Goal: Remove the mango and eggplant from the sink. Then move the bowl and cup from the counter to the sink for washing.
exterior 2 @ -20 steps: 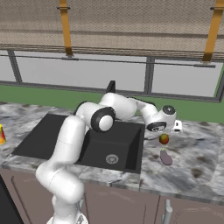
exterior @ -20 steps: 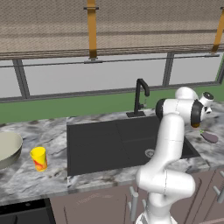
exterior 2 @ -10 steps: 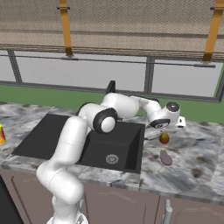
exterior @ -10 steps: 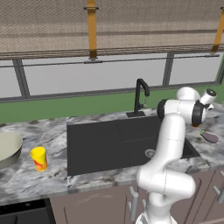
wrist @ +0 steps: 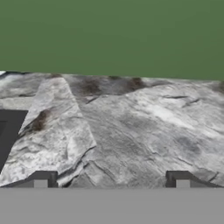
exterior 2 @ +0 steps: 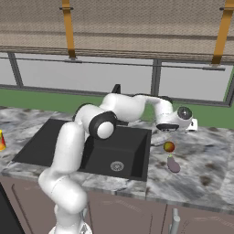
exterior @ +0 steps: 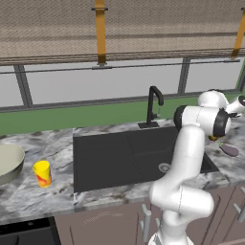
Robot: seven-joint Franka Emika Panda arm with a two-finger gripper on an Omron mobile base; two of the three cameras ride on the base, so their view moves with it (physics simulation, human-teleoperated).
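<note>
Since the mango (exterior 2: 168, 146) and the eggplant (exterior 2: 173, 164) both lie on the counter (exterior 2: 205, 160) to the right of the sink (exterior 2: 55, 141), near each other but apart, the clearing half of the job looks done; they sit well clear of the basin rim, presumably so they cannot roll back in. The gripper (wrist: 111, 179) stands wide open with nothing between its tips, looking at bare marble and the green wall strip, the sink corner at one edge. In the right base view the hand (exterior 2: 176, 121) hangs above and just behind the mango. The bowl (exterior: 7, 162) and cup (exterior: 42, 173) wait on the counter left of the sink, near each other, not touching. From the left, the arm covers most of the mango and the eggplant (exterior: 229, 150) shows whole. The bowl is cut off by the picture edge. Whether the sink holds anything under the arm is hard to tell.
</note>
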